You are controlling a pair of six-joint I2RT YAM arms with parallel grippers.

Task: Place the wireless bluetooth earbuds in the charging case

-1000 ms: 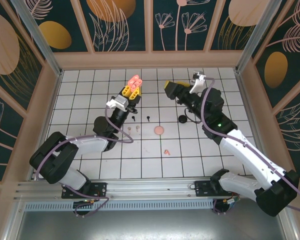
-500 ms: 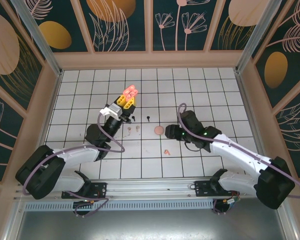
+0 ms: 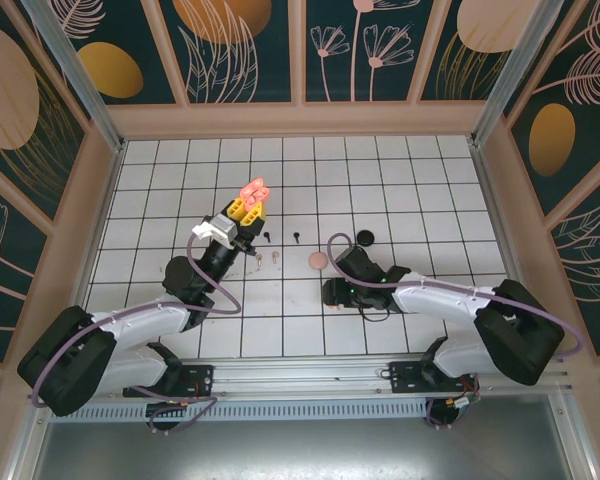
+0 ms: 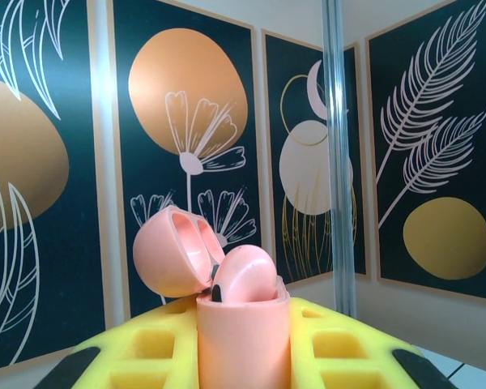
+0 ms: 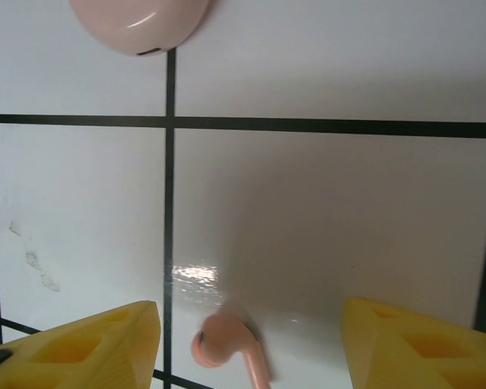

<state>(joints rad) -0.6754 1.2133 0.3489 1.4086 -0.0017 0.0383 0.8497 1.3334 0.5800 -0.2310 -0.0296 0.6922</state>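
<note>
**Right arm dropped low over coral earbud [image 5: 225, 340]**

Since a second ago the right arm swung down from mid-table to the tiles. The left arm pulled back a little, same load. Left gripper [image 3: 246, 207] is pinching the coral charging case [image 4: 243, 332] upright between its yellow fingers, lid flipped open (a rounded pink piece with a dark spot sits in the opening). Right of it on the tiled table [image 3: 160, 170] lie two black earbuds [image 3: 267, 237] and two pale earbuds [image 3: 261, 258] nearer the arms, then a closed pale pink round case [image 3: 318, 260]. Right gripper [image 5: 251, 324] hangs just above the tiles, jaws spread. The coral earbud lies between them, touching neither finger. Black case [image 3: 364, 237] sits farther back.
</note>
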